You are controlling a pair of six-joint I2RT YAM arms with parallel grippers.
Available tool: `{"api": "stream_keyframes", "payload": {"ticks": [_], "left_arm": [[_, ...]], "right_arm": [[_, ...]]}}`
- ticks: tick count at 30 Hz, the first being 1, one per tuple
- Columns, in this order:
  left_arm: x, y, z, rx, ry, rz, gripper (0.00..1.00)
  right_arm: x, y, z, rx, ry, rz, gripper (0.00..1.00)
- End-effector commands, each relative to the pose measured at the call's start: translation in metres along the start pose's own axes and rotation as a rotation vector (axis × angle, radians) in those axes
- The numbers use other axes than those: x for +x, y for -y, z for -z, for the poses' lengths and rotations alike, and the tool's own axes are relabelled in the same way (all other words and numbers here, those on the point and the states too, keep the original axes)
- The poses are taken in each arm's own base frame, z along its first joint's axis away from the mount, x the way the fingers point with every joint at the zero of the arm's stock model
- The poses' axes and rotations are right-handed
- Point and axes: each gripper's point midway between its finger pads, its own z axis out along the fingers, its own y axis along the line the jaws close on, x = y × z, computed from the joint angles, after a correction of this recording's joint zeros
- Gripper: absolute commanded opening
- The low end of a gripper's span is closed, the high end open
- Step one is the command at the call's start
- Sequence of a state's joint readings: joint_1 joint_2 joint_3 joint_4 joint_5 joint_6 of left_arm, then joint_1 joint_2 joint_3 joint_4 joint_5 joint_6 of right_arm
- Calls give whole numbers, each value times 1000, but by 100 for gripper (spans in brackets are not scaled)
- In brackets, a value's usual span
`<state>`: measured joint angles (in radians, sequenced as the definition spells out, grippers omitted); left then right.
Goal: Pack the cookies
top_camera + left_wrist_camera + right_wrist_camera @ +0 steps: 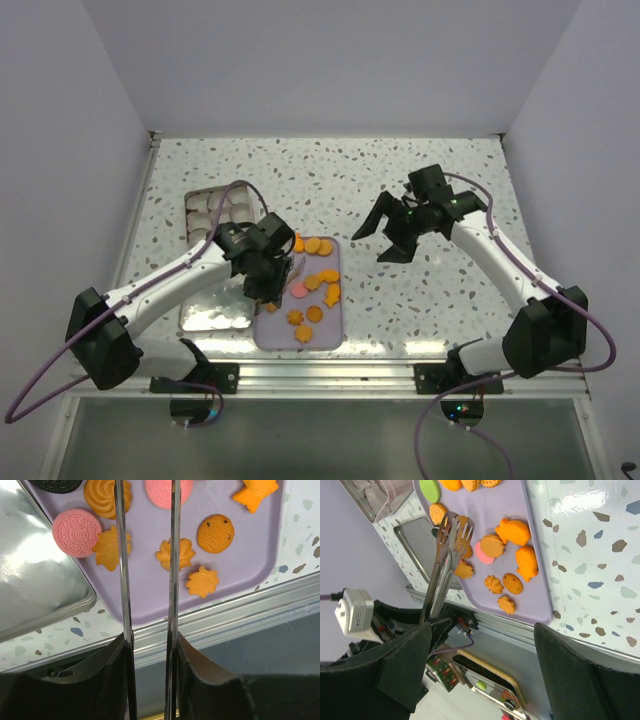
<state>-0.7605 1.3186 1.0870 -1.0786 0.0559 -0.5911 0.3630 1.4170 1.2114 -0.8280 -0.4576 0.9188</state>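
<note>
The cookies (318, 275) lie spread on a purple tray (275, 332): mostly orange ones (215, 533), two pink ones (76, 532), a black one (56, 484) and a green one (430, 488). My left gripper (268, 275) hovers over the tray's left side, shut on a pair of metal tongs (121, 570). The tongs' two arms run up between the fingers (197, 675). The tong tips (456, 526) hang just above the tray with nothing between them. My right gripper (382, 238) is open and empty, raised over the table right of the tray.
A box with white paper cups (215, 210) sits at the back left. A silver tin lid (215, 312) lies left of the tray (150, 597), touching its edge. A metal rail (330, 372) runs along the table's near edge.
</note>
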Motion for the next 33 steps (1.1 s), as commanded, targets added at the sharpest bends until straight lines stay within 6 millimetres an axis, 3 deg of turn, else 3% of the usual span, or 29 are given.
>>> {"api": "stream_keyframes", "payload": {"ticks": [1,12,23,33], "left_arm": [[-6,-1,-7,-18,20,2,41],[-11,-4,-18,-62,-1,14,43],[-40,2,-30,-124,-3,6,46],[-48,0,-36,-180,-24,25,46]], "right_arm": [[8,3,14,-22,4,23,87],[5,8,14,-17,-9,16,88],[-8,5,12,-14,-21,18,87],[-20,9,14,-20,-36,21,88]]}}
